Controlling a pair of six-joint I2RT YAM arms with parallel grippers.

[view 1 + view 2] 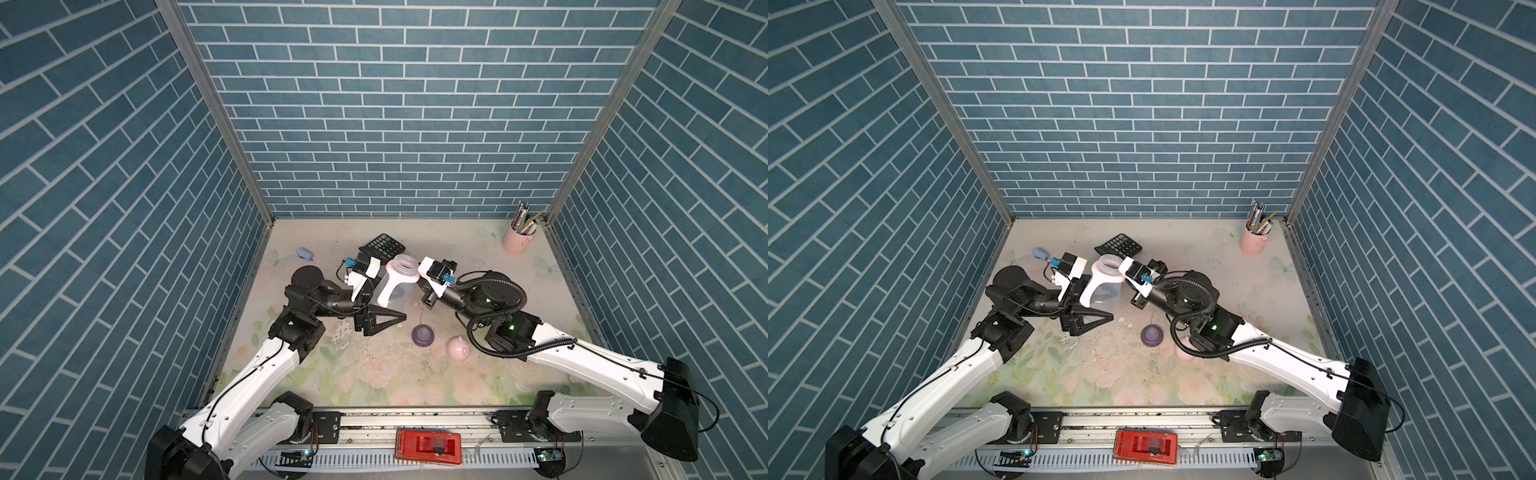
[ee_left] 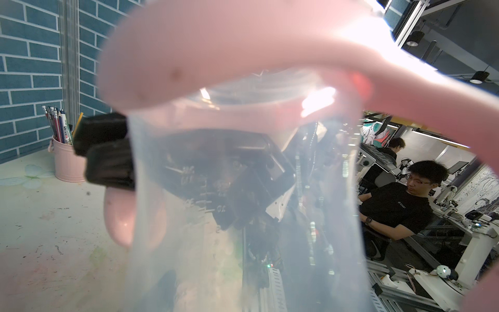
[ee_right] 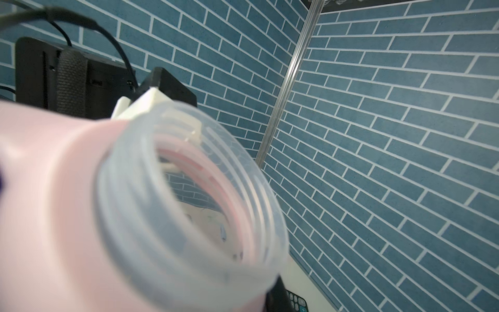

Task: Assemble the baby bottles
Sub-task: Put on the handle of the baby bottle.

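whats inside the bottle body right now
Nothing shows inside the bottle body: its threaded neck is open and only translucent walls appear through it. The pink handle ring sits around the neck. The bottom is too blurred to check.

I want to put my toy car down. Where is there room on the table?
Bare spots: the front strip between the left arm and right arm, and the back between the calculator and the pen cup. The middle is crowded: bottle, purple ring, pink cap.

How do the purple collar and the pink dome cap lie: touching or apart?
Apart. In a top view the purple collar and the pink dome cap lie side by side, with bare tabletop showing between them.
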